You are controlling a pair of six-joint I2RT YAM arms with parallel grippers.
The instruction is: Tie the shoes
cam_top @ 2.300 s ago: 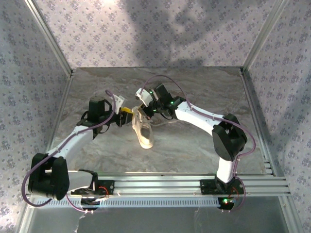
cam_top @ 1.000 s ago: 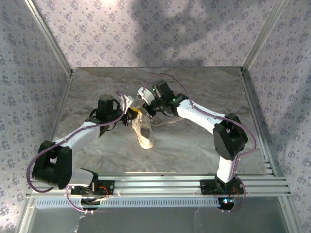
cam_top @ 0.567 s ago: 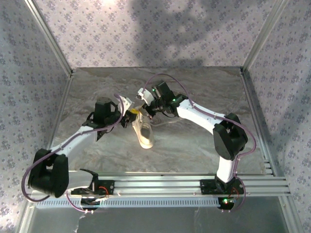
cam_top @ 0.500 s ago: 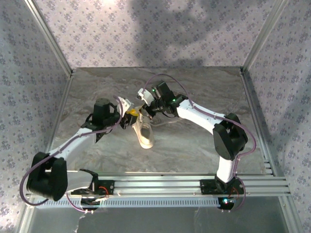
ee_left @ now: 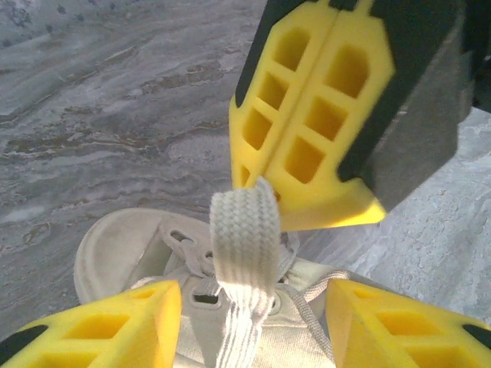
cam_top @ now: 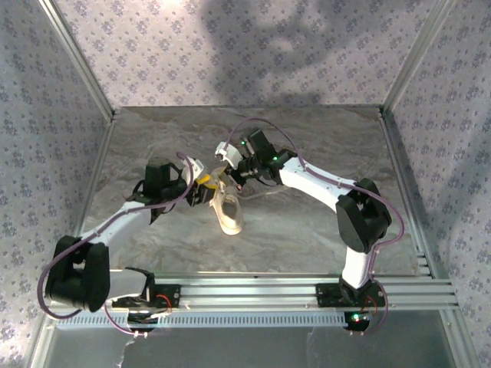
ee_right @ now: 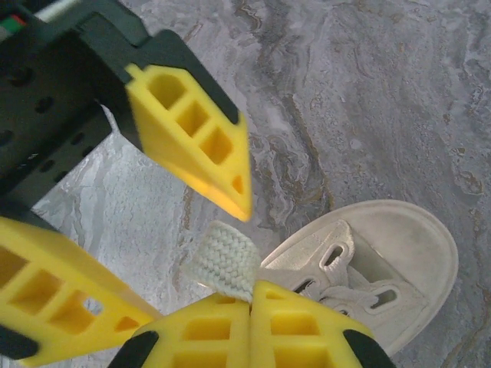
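Note:
The cream-white sneaker point(cam_top: 229, 217) lies mid-table, toe toward the back wall. My right gripper point(cam_top: 227, 170) hangs over its front end, shut on a flat white lace point(ee_right: 222, 261) that it pulls up from the eyelets; in its wrist view the right gripper point(ee_right: 249, 295) pinches the lace end beside the sneaker point(ee_right: 391, 261). My left gripper point(cam_top: 205, 186) is open right next to it. In the left wrist view the left gripper point(ee_left: 249, 307) straddles the lace point(ee_left: 245, 238), one yellow finger point(ee_left: 100, 322) on each side, above the sneaker point(ee_left: 130, 249).
The right gripper's shut yellow fingers point(ee_left: 307, 123) sit just above the left gripper's opening. A loose lace point(cam_top: 265, 193) trails right of the shoe on the grey marbled table point(cam_top: 307, 230). Patterned walls and metal posts enclose the table.
My left gripper has barely moved and is closing around the lace that the right gripper holds. The right gripper and sneaker have barely moved.

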